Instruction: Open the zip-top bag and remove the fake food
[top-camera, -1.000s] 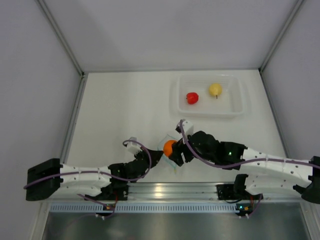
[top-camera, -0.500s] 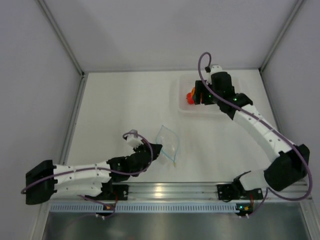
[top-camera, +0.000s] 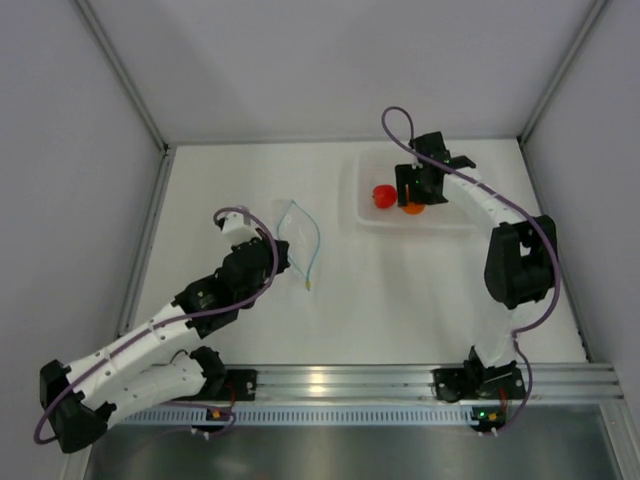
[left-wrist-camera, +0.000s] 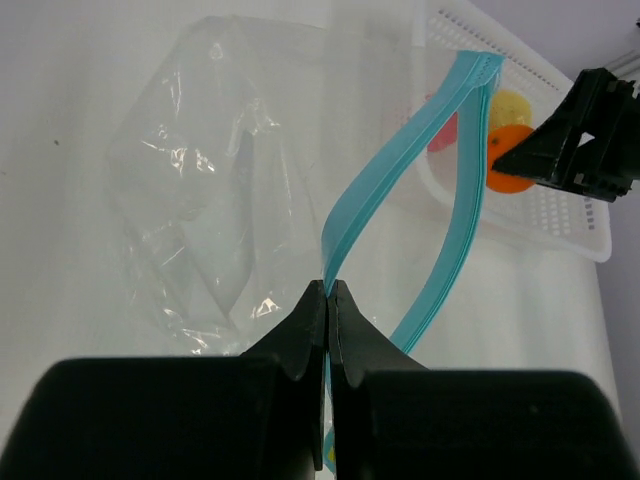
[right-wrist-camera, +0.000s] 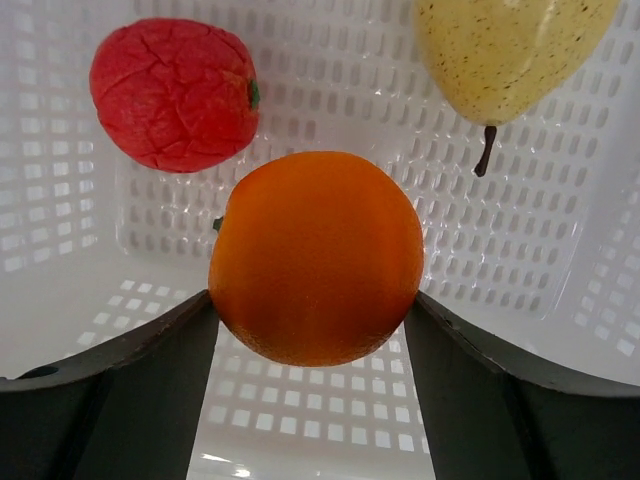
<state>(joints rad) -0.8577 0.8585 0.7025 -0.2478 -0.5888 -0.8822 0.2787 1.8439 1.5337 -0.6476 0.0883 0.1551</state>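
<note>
**Bag emptied, last fruit over the tray**

The white surface is smooth and matte. At its far right sits the tray, rigid pale plastic with walls pierced by a grid of small holes. Well apart from it, toward the left, lies the bag: thin clear film, crinkled and slack, nothing inside, its mouth gaping. So the opening looks done and the emptying nearly so. The left pincer is pinched tight on the bag's light blue zip strip, a ribbed band bowing open in a loop. Two fruits lie in the tray: a yellow speckled pear with a dark stem, and a round red fruit with crackled skin. The right pincer clasps the third, a smooth glossy orange fruit, low inside the tray. I judge only the letting go is left; whether it touches the tray floor I cannot tell.
</note>
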